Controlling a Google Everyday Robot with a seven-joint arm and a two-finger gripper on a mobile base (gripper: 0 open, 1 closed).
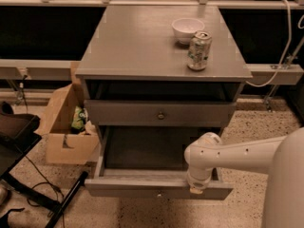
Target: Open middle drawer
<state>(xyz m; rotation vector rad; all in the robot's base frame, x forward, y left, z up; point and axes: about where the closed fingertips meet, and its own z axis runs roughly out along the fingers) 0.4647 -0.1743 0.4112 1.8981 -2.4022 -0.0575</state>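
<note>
The middle drawer [142, 148] is pulled far out of the grey cabinet. Its dark inside shows, and its front [118, 188] with a small round knob [159, 194] faces me. Above it, the uppermost drawer [123, 113] is shut, with its knob [161, 115] at the centre. The lowest drawer is hidden under the open one. My gripper [195, 190] hangs from the white arm [237, 153]. It is at the top edge of the open drawer's front, right of the knob.
A white bowl [187, 29] and a drink can [198, 50] stand on the cabinet top [133, 46]. An open cardboard box [66, 122] sits on the floor to the left. A dark chair base [28, 175] and cables lie at the lower left.
</note>
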